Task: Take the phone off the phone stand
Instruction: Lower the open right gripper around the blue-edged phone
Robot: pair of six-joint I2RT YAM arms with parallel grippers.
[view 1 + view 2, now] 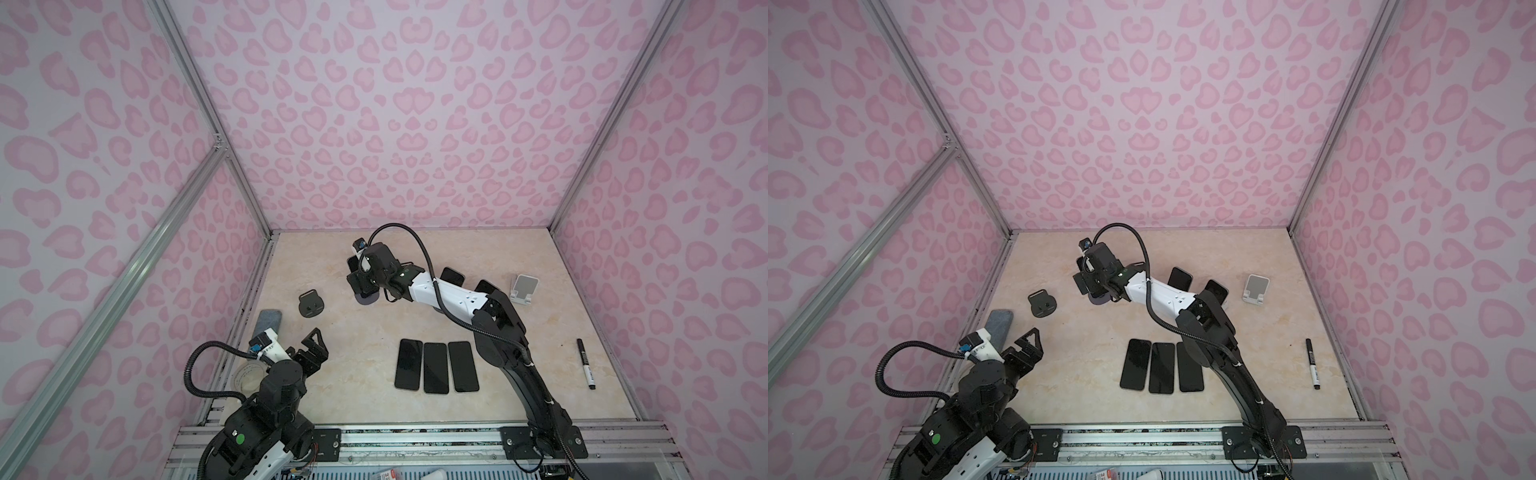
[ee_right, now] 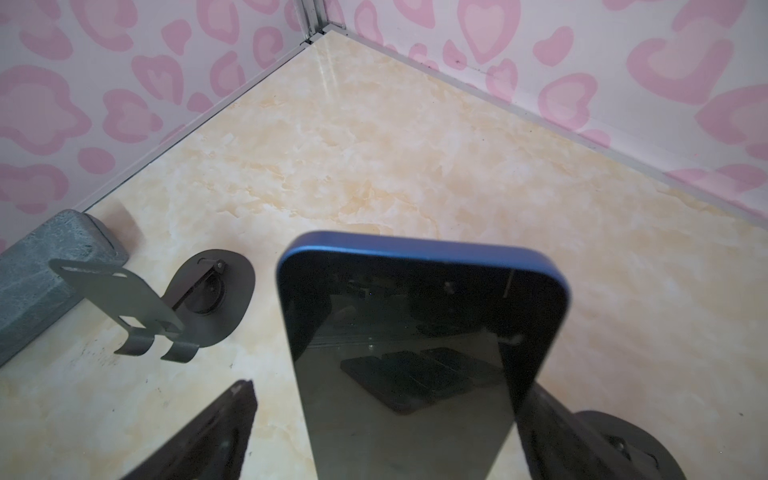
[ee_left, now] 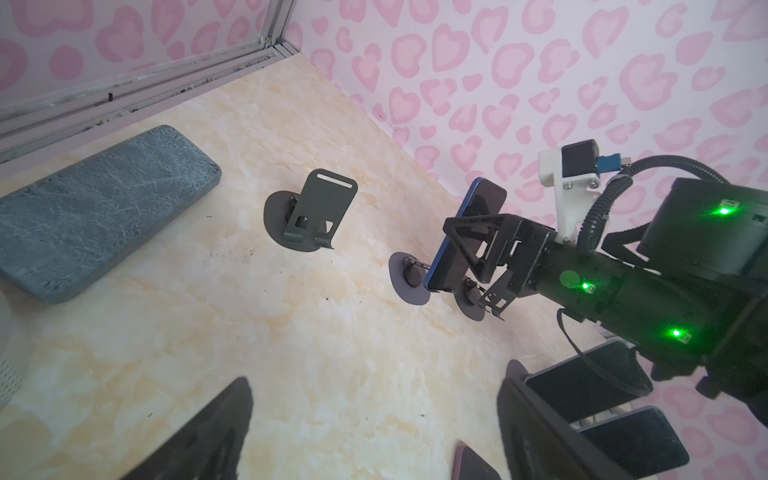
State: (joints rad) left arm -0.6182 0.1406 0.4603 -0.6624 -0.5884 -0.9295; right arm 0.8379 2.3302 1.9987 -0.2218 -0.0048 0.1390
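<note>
- The right tool (image 2: 390, 395) straddles the blue-edged phone (image 2: 419, 324) with its jaws spread. We see a gap between one finger (image 2: 208, 436) and the phone's edge, so the tool is released, not clamped.
- The phone stands nearly upright towards the far side of the desk (image 1: 365, 399). Its lower end is by the round base of the phone stand (image 3: 406, 291); we cannot tell whether it rests in the cradle.
- The left tool (image 3: 374, 386) is released and empty, near the desk's front left.
- An empty dark stand (image 1: 311, 304) sits left of the phone.
- Three dark phones (image 1: 435, 366) lie flat side by side nearer the front.
</note>
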